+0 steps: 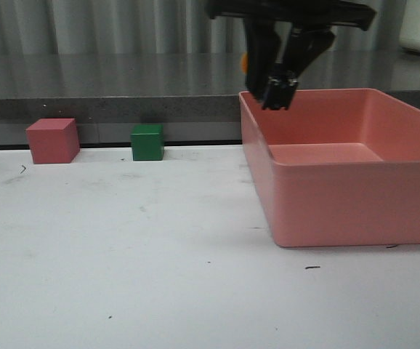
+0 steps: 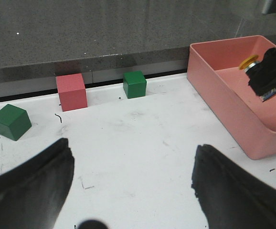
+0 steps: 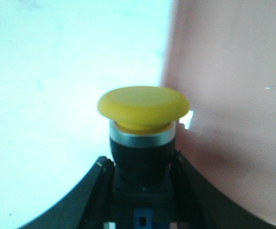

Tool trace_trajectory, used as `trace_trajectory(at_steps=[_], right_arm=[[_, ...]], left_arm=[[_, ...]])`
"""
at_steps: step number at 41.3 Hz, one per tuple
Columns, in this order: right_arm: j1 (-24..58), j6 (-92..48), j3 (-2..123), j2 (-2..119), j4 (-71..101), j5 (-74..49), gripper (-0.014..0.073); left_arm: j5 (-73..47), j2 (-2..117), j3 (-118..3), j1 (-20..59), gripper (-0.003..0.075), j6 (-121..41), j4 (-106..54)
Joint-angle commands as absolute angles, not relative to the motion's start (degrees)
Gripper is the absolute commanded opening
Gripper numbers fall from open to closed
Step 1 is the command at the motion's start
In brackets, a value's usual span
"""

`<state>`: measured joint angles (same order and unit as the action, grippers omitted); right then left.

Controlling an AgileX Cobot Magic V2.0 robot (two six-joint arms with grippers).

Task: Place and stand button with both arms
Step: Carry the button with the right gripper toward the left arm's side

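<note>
- Gripping the button (image 3: 143,138) by its black body, the right claw (image 1: 277,93) hangs over the pink bin's (image 1: 355,207) left side.
- Left claw (image 2: 128,191) gapes, empty, above the desk (image 1: 123,254).
- Risk: the button, seemingly tilted, could topple when released.

We see the right gripper (image 1: 279,91), all black, two tapering fingers under a flat black crossbar. The left gripper (image 2: 131,186) shows broad, matte black fingers (image 2: 33,191) with rough, worn edges (a round dark knob sits between them).
</note>
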<state>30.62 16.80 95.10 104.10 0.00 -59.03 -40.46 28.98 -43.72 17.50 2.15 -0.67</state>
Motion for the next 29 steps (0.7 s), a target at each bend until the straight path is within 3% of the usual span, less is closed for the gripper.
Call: trace_trajectory(at_steps=[1, 13, 29], right_arm=[[35.23, 18.13, 96.90, 100.79, 0.00, -57.36, 0.0237], [42.81, 28.05, 98.40, 105.23, 0.00, -53.33, 0.0237], [45.57, 36.15, 119.40, 122.16, 0.00, -65.79, 0.0237]], left_arm=[[-36.12, 29.71, -45.63, 17.87, 0.0512, 2.16, -1.01], [-36.12, 29.71, -45.63, 17.87, 0.0512, 2.16, -1.01], [-36.12, 29.71, -45.63, 17.87, 0.0512, 2.16, -1.01]])
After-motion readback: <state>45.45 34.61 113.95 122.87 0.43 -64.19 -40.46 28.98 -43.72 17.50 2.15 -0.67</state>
